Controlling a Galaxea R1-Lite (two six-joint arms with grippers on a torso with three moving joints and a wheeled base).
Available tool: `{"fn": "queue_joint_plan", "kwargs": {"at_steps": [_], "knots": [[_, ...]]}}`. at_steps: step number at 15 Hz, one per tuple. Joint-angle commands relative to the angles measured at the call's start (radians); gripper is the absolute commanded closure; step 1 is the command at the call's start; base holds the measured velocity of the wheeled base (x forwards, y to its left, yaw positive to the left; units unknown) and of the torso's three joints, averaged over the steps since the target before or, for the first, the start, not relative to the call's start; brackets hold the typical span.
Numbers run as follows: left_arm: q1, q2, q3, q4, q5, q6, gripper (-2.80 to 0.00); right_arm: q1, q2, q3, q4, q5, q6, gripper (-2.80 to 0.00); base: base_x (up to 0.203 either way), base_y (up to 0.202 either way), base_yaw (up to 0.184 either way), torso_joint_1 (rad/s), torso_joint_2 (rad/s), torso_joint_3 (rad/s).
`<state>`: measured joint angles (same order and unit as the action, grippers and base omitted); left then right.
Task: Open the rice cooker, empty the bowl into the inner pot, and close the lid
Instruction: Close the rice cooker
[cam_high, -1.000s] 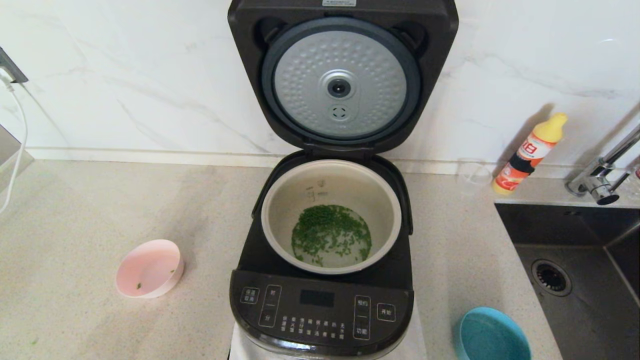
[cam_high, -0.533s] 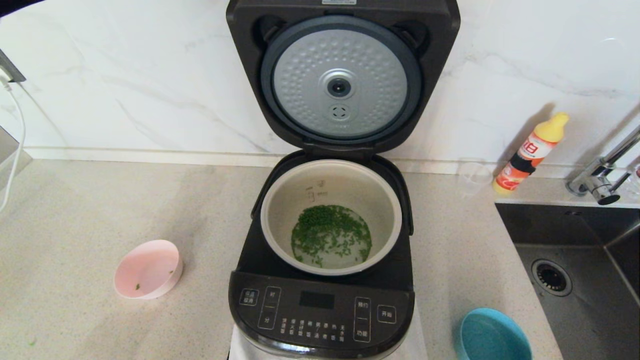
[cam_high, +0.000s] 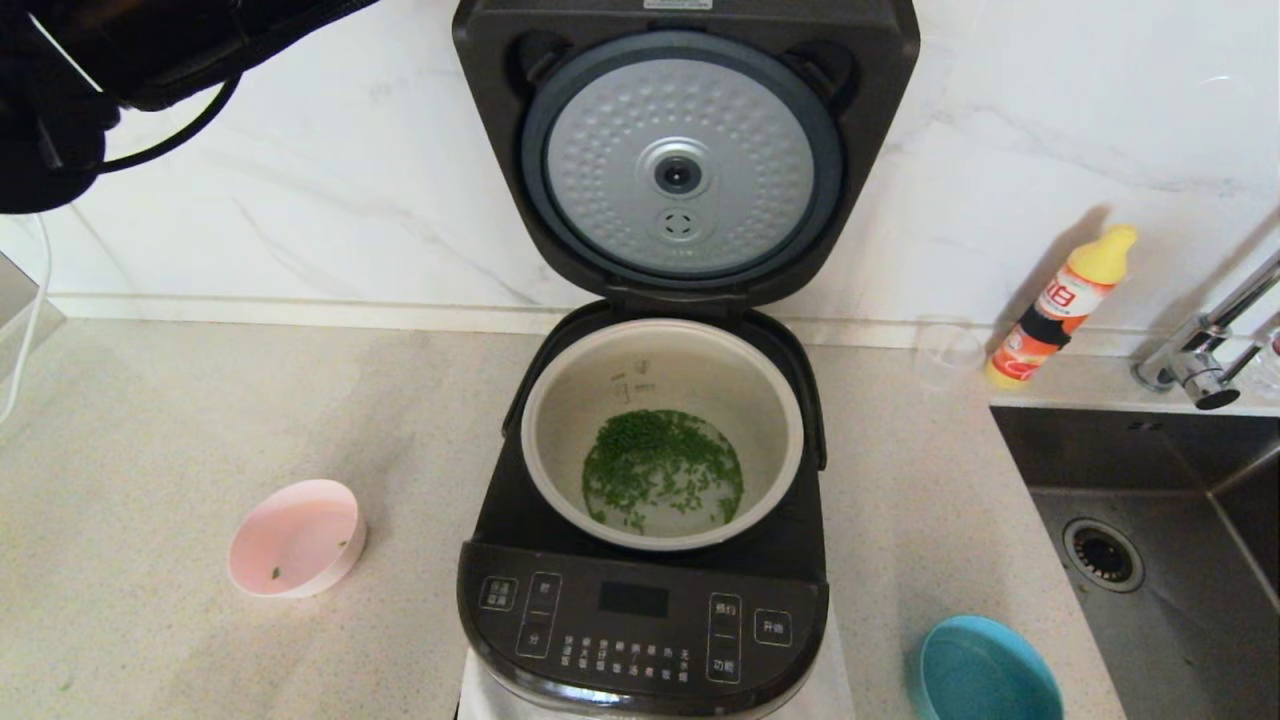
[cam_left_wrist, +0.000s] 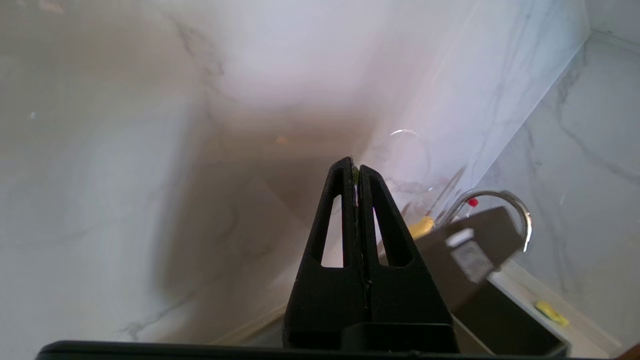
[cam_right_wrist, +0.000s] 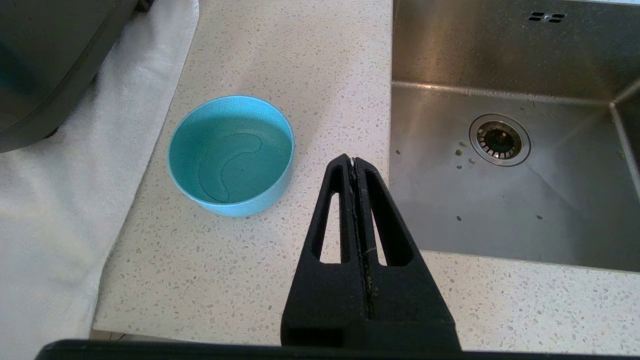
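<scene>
Speckled counter (cam_high: 160, 480) carries rice cooker (cam_high: 640, 620), pink bowl (cam_high: 295, 538), blue bowl (cam_high: 985, 670), bottle (cam_high: 1060, 305)

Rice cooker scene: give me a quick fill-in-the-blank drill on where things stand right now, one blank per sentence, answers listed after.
1. The lid of the rice cooker stands ____.
2. The green bits lie in the bottom of the ____.
3. The pink bowl sits on the counter to the robot's ____ of the cooker.
4. The right gripper hovers shut between the blue bowl and the ____.

Missing words: open; inner pot; left; sink
</scene>
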<state>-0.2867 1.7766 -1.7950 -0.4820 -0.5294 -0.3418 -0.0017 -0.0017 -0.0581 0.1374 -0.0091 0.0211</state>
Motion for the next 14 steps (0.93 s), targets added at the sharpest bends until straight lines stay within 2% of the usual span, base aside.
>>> {"fn": "queue_joint_plan", "kwargs": {"at_steps": [1, 3, 10, 14], "knots": [[-0.003, 0.072, -0.061, -0.004, 0.007, -0.001, 0.0, 0.0, 0.002, 0.0, 0.001, 0.0, 0.0, 0.0, 0.0, 0.0, 0.0, 0.0, 0.0, 0.0], [-0.01, 0.112, -0.102, -0.004, 0.06, 0.003, 0.0, 0.0, 0.002, 0.0, 0.001, 0.0, 0.0, 0.0, 0.0, 0.0, 0.0, 0.0, 0.0, 0.0], [-0.028, 0.139, -0.129, 0.014, 0.057, 0.012, 0.0, 0.0, 0.002, 0.0, 0.001, 0.0, 0.0, 0.0, 0.0, 0.0, 0.0, 0.0, 0.0, 0.0], [-0.034, 0.124, -0.1, 0.035, 0.059, 0.012, 0.0, 0.0, 0.002, 0.0, 0.001, 0.0, 0.0, 0.0, 0.0, 0.0, 0.0, 0.0, 0.0, 0.0]]}}
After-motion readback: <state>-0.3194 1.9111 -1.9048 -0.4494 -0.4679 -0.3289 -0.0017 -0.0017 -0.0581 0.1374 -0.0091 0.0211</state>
